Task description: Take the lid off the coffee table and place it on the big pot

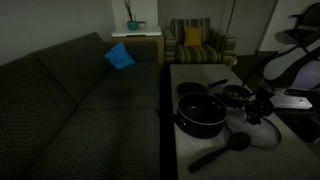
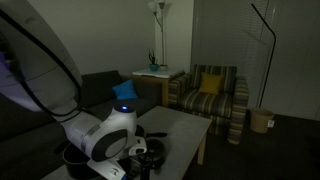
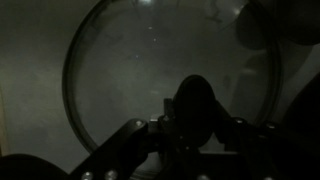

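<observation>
Gripper [image 3: 193,128], jaws partly open, pinches the knob [image 3: 193,98] of the lid [image 3: 110,80].

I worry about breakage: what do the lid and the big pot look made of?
The lid: apparently clear glass, see-through in the wrist view; thin dark rim, probably metal. The big pot: black, glossy, likely coated metal; dim light leaves it open.

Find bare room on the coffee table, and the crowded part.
Bare: the far end of the coffee table, between the armchair and the pans; also the near corner beside the spoon. Crowded: the middle, around big pot, pans, lid and gripper.
</observation>
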### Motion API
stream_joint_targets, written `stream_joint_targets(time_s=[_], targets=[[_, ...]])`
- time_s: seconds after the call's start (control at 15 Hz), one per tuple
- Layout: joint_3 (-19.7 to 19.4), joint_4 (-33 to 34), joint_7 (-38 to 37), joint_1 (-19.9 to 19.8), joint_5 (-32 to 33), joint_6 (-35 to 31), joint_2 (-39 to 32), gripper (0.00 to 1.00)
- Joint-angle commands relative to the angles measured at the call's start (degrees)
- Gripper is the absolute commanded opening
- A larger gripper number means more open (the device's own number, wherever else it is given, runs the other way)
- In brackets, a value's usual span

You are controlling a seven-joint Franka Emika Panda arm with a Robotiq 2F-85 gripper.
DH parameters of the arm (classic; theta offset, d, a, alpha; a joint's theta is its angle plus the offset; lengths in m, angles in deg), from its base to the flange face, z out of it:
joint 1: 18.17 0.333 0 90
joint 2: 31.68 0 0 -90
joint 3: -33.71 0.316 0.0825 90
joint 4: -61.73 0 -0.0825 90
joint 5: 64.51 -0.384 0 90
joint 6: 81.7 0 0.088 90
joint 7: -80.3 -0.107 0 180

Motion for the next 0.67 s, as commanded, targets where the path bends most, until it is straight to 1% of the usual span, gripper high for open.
stream_joint_targets(time_s=[0.0, 0.2, 0.27, 0.6], targets=[[-0.7, 0.9, 0.5, 0.3, -1.0, 0.3, 0.0, 0.14], [-0.9, 1.0, 0.3, 0.6, -1.0, -0.2, 0.0, 0.14], [-0.5, 0.4, -0.4, 0.2, 0.0, -0.6, 0.3, 0.14], [-0.5, -1.8, -0.6, 0.6, 0.1, -2.5, 1.6, 0.14]])
